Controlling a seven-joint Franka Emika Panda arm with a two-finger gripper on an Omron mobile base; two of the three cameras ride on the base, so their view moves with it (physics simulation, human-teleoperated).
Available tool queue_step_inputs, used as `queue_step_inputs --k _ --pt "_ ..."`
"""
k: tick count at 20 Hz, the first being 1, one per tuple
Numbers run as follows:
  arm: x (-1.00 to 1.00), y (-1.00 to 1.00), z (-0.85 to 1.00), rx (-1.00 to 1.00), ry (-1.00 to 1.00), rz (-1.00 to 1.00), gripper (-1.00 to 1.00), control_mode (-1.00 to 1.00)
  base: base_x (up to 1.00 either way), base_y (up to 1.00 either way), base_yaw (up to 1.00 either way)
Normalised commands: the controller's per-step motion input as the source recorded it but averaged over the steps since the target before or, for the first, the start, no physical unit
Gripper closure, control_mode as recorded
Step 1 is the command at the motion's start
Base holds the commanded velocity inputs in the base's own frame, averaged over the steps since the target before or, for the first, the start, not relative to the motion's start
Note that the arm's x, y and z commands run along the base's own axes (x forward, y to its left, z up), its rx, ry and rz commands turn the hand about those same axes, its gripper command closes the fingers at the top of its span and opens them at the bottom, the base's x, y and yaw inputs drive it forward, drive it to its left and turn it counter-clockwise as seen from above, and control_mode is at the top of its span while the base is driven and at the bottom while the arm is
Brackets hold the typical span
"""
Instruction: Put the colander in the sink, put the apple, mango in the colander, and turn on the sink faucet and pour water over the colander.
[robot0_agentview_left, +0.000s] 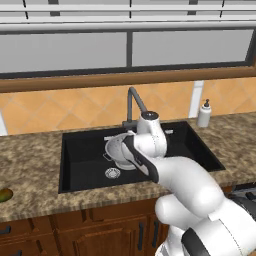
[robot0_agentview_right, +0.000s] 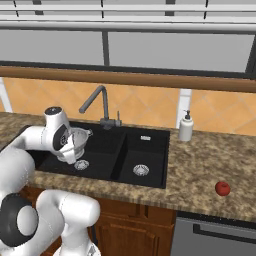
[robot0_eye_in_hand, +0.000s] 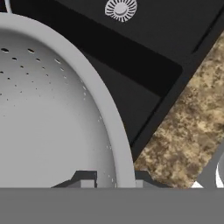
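The two-finger gripper (robot0_eye_in_hand: 114, 180) pinches the rim of the round perforated silver-white metal colander (robot0_eye_in_hand: 48, 113) over the black double-basin sink (robot0_eye_in_hand: 131, 57), jaws narrow.

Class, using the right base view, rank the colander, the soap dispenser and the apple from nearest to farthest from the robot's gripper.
1. The colander, held at its rim by the gripper, over the sink's large basin.
2. The soap dispenser, on the counter behind the sink's right end.
3. The apple, far right on the counter.

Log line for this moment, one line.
gripper: shut on colander rim | colander: over large basin of sink | apple, mango: on counter | faucet: off
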Motion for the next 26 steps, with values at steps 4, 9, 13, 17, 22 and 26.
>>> queue_step_inputs --k 4,9,13,17,22,26 --pt "0.24 -0.02 -0.40 0.00 0.00 -0.02 1.00 -1.00 0.00 0.00 0.00" --pt "0.10 -0.18 -0.43 0.00 0.00 0.00 1.00 -1.00 0.00 0.00 0.00" --pt "0.16 -0.21 -0.39 0.00 -0.01 0.00 1.00 -1.00 0.00 0.00 0.00" --pt "0.25 -0.09 -0.33 0.00 -0.02 0.00 1.00 -1.00 0.00 0.00 0.00" --pt "0.31 -0.01 -0.36 0.00 0.00 0.00 1.00 -1.00 0.00 0.00 0.00" --pt "0.30 -0.16 -0.33 0.00 -0.02 0.00 1.00 -1.00 0.00 0.00 0.00"
